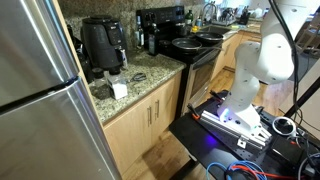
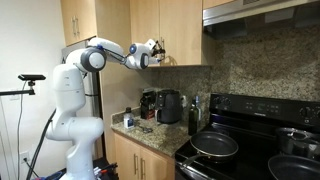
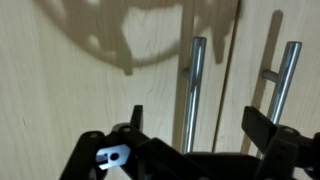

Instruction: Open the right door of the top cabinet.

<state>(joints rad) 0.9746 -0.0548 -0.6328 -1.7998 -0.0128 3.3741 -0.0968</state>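
Observation:
The top cabinet [image 2: 160,30] is light wood with two doors that meet at a seam. In the wrist view two vertical metal bar handles show: one [image 3: 192,90] left of the seam, one [image 3: 282,85] on the right door [image 3: 265,40]. My gripper [image 3: 198,125] is open, and its two dark fingers straddle the left bar and the seam, close to the wood. In an exterior view the gripper [image 2: 155,52] is raised in front of the cabinet doors. Both doors look shut.
Below are a granite counter [image 2: 150,135] with an air fryer [image 1: 102,42] and a coffee maker [image 2: 168,105], a black stove [image 2: 235,145] with pans, a range hood [image 2: 260,12], and a steel fridge [image 1: 40,90].

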